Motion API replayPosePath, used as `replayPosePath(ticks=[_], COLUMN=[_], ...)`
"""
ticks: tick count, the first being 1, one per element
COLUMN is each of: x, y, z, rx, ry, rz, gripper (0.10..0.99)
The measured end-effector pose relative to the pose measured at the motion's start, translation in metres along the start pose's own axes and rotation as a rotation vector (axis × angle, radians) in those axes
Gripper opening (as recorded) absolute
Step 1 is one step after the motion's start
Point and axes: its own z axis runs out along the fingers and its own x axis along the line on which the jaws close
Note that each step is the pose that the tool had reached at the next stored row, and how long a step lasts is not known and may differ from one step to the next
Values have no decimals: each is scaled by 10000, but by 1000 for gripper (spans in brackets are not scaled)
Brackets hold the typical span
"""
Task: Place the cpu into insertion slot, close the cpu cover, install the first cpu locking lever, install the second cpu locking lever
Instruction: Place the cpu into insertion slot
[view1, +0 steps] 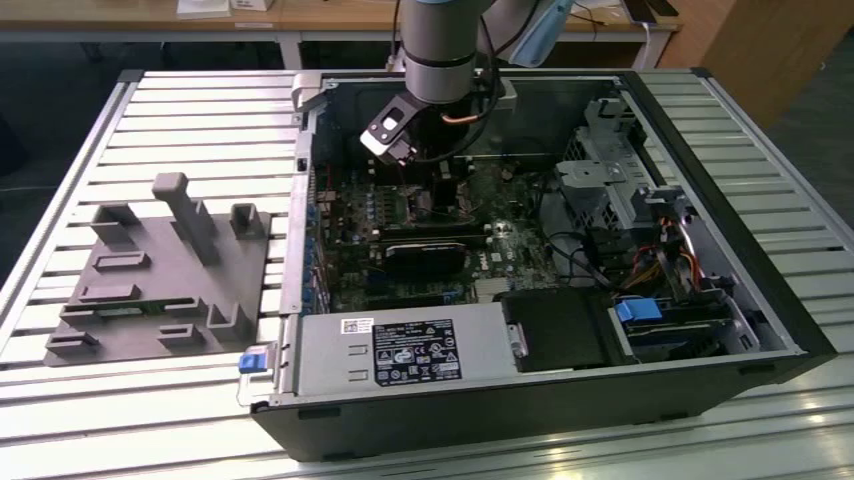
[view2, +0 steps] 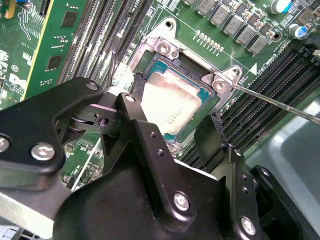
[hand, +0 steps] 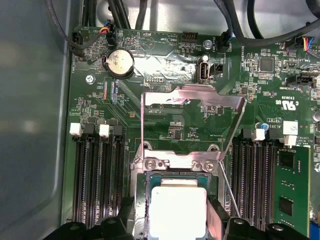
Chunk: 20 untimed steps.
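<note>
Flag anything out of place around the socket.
Nothing looks damaged or askew. The cpu lies flat and square in the slot, at the gripper. The cover stands open and a lever sticks out loose: unfinished, not odd.

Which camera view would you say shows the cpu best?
The second wrist view: the cpu lies in the insertion slot, metal top and green border plain. In the first wrist view the cpu is a washed-out white square. In the exterior view, under the arm, it is too small to tell.
</note>
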Motion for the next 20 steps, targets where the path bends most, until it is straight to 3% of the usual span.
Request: replayPosePath(ticks=[10,12,15,18,19,20], x=[-21,-36,-55,-67,-70,-71], y=[4,4,4,5,5,6], z=[-99,-104,-106,-109,-111,-113], rx=[-1,3,9,14,17,19], ry=[2,0,1,0,-1,-1], rz=[6,6,5,5,5,5], gripper=[659,537,478,302,302,243])
